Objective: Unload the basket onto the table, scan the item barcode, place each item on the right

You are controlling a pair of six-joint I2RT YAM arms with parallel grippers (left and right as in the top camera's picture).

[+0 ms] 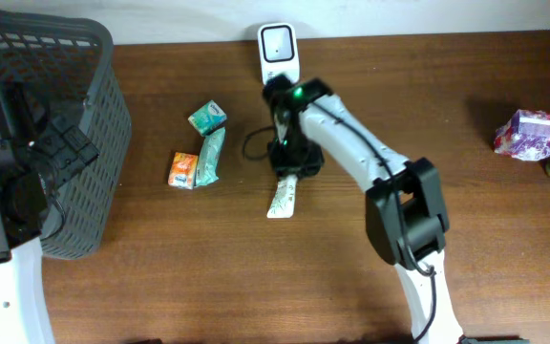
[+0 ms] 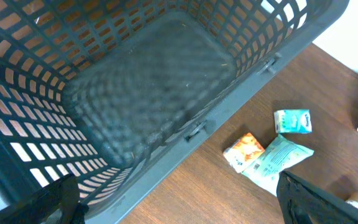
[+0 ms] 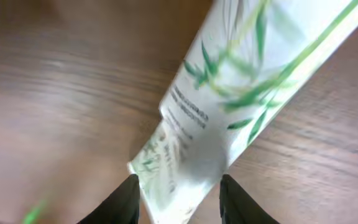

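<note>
Hovering over the gray basket (image 2: 247, 78), the left gripper (image 2: 185, 202) has its fingers spread wide. Further out, the right gripper (image 3: 179, 202) pinches one end of the white leaf-print packet (image 3: 229, 93), holding that end off the table (image 1: 208, 287). The white scanner (image 1: 278, 48) stands just beyond.

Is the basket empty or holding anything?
Empty: the left wrist view looks straight into the basket and shows only bare mesh floor and walls.
</note>
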